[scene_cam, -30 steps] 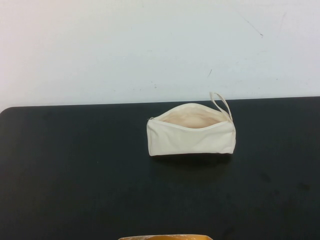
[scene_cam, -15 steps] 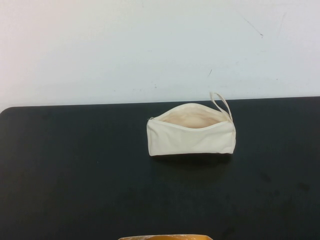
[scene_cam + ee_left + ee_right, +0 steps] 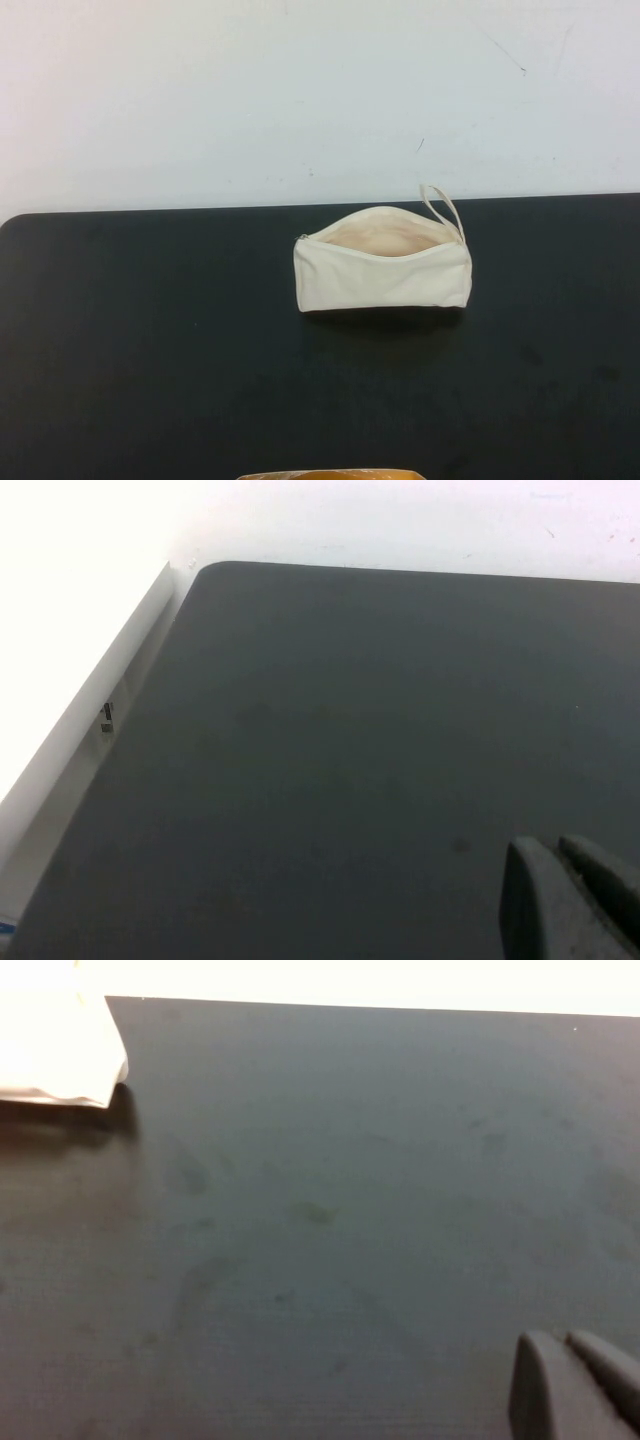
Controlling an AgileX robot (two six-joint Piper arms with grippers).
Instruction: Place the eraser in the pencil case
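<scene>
The black table (image 3: 150, 380) runs to a white wall, with the unzipped pencil case (image 3: 382, 272) near its far edge, right of centre, while the left gripper (image 3: 570, 900) and right gripper (image 3: 575, 1385), fingers together and empty, hang over bare tabletop.

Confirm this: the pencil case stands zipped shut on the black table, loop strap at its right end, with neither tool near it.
Not quite: the pencil case is unzipped, beige lining showing in the high view. It does stand on the black table, strap at its right end, with the left tool and right tool away from it.
</scene>
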